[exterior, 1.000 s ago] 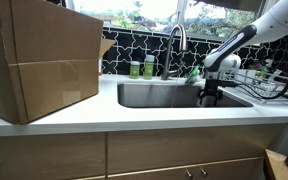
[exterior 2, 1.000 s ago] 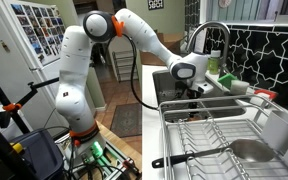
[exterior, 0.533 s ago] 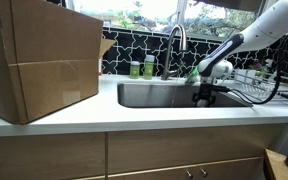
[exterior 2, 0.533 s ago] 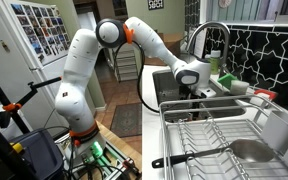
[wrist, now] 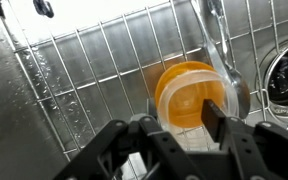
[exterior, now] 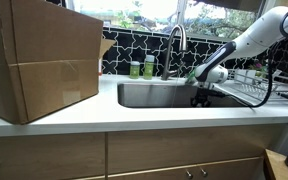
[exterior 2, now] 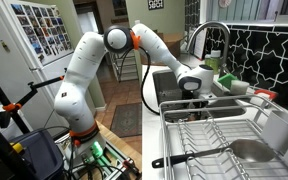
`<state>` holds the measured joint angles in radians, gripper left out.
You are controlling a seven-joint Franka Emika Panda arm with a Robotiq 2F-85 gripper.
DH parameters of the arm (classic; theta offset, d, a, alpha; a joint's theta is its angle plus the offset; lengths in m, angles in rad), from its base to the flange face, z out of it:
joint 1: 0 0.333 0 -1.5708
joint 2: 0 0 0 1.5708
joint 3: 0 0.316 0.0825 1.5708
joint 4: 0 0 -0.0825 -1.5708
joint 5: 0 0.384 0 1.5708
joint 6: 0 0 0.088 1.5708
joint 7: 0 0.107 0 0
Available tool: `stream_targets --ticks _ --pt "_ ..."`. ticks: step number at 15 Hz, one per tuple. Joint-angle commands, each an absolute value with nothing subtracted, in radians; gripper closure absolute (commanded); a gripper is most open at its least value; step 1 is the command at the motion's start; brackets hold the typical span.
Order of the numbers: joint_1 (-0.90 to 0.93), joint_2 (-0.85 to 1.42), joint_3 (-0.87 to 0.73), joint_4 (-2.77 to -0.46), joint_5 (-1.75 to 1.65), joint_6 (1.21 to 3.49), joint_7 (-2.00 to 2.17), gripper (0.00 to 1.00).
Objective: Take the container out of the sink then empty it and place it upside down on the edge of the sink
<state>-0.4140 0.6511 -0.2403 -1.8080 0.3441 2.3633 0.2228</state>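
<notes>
In the wrist view the container (wrist: pixel 189 92), a translucent whitish cup with an orange base, stands upright on a wire grid on the floor of the sink (wrist: pixel 14 110). My gripper (wrist: pixel 179 125) is low over it, jaws open and partly narrowed. One finger (wrist: pixel 216 118) hangs over the cup's mouth, and the opposite one is outside its left wall. Both exterior views show the gripper (exterior: pixel 202 97) (exterior 2: pixel 191 92) reaching down into the steel sink (exterior: pixel 149 96) (exterior 2: pixel 167 88); its walls hide the container in one, while a bit of the orange base shows in the other.
A metal utensil (wrist: pixel 222 50) lies against the container's right side, with the drain (wrist: pixel 284 75) further right. A curved faucet (exterior: pixel 176 42) and green bottles (exterior: pixel 136 69) stand behind the basin. A wire dish rack (exterior 2: pixel 224 130) sits beside it, and a large cardboard box (exterior: pixel 39 60) is on the counter.
The arm has lowered and shifted slightly, taking the gripper deeper into the sink. The jaws have narrowed from wide open.
</notes>
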Motion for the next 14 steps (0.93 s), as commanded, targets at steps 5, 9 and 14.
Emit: stream_targets --ticks 5,9,14 --pt "-0.448 0.703 -0.213 -1.757 0.378 2.379 0.196 1.0" --pt "-0.449 0.685 -0.213 -1.769 0.375 2.381 0.19 0.97" --pt "-0.411 0.563 -0.246 -1.847 0.322 2.376 0.19 0.97"
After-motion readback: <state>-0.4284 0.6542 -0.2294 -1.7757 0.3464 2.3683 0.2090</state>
